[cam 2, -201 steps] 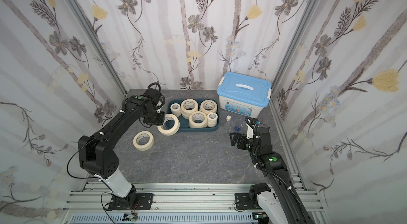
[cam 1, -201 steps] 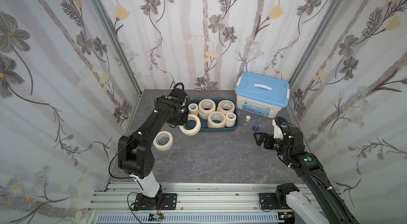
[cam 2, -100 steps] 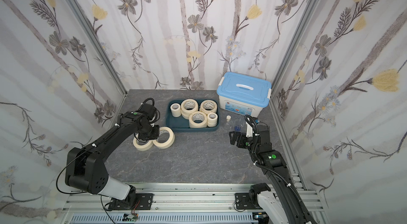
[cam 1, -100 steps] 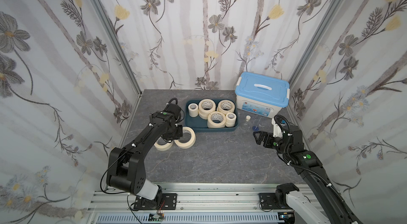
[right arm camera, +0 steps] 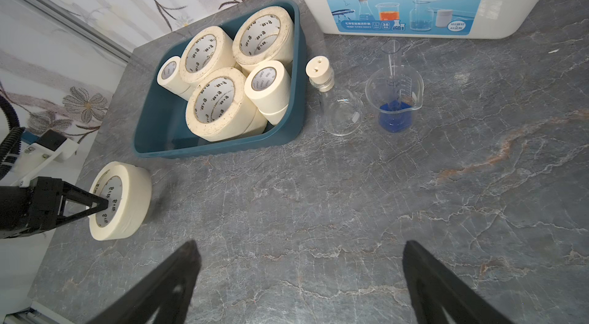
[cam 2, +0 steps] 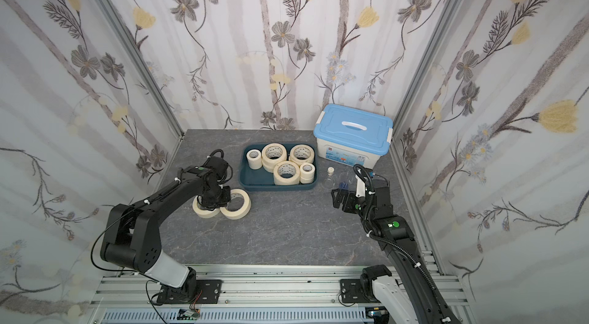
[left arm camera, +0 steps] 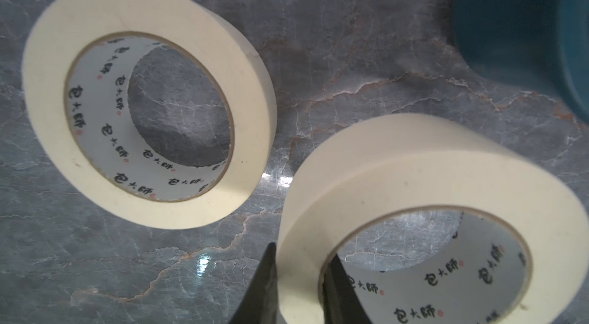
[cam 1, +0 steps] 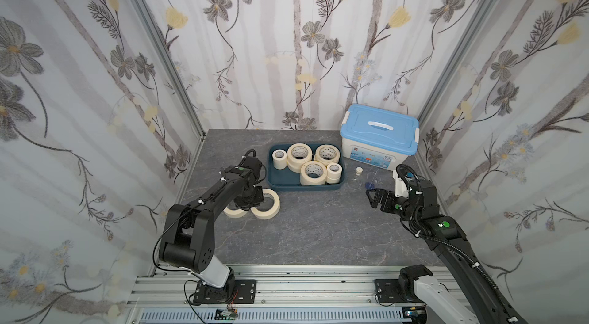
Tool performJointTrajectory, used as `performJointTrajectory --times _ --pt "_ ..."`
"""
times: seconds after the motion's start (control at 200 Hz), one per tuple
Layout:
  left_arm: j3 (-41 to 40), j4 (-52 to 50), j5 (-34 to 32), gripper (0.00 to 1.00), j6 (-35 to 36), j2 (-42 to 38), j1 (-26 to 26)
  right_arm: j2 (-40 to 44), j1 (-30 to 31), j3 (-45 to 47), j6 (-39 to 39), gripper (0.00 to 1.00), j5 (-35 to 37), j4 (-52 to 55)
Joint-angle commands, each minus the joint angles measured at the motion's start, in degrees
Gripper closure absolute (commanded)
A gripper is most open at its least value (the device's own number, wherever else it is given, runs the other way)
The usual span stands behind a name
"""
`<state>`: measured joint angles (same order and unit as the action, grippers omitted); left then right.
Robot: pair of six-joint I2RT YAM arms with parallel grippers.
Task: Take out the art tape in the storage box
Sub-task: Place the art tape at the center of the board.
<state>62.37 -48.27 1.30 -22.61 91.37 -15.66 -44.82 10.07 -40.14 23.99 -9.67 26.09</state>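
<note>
Flowery walls stand around your grey stone table [cam 1: 306, 230]. Your left gripper [left arm camera: 298, 287] is squeezed tight on the wall of one big tape roll [left arm camera: 424, 211], with one finger [left arm camera: 263, 287] outside the ring and the other inside. That held roll [cam 1: 266, 204] is down low by the table, but you cannot tell if it is touching it. Just beside it, a second loose roll [left arm camera: 146, 102] lies flat on the table, partly hidden under your left arm in both top views. Both of these rolls are outside the storage box [cam 1: 280, 180], close to its near left corner.

Inside the dark teal box the rest of the art tape [right arm camera: 220, 102] is piled toward its right side, big rolls and small ones.

Your right gripper [right arm camera: 299, 277] is wide apart and holds nothing. It hangs above bare table, well away from the box. Near it stand a glass beaker [right arm camera: 393, 99] with blue inside, a glass flask [right arm camera: 342, 112] with a white stopper, and a white tub [cam 1: 377, 141] with a blue lid.
</note>
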Motion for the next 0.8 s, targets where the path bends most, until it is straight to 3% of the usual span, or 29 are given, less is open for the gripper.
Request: performJointTrajectory --times 0.0,0.55,0.794 --pt "0.3 2.3 -1.0 0.97 -1.5 1.8 0.1 -0.2 0.1 -0.5 0.2 0.0 -0.5 -0.2" --pt "1.5 3.3 -3.7 0.98 -1.0 7.4 0.9 -1.3 0.0 -0.6 -0.1 0.0 -0.5 -0.2" --pt "1.6 3.7 -4.2 0.93 -0.9 8.2 1.3 -1.1 0.0 -0.5 -0.1 0.0 -0.4 -0.2"
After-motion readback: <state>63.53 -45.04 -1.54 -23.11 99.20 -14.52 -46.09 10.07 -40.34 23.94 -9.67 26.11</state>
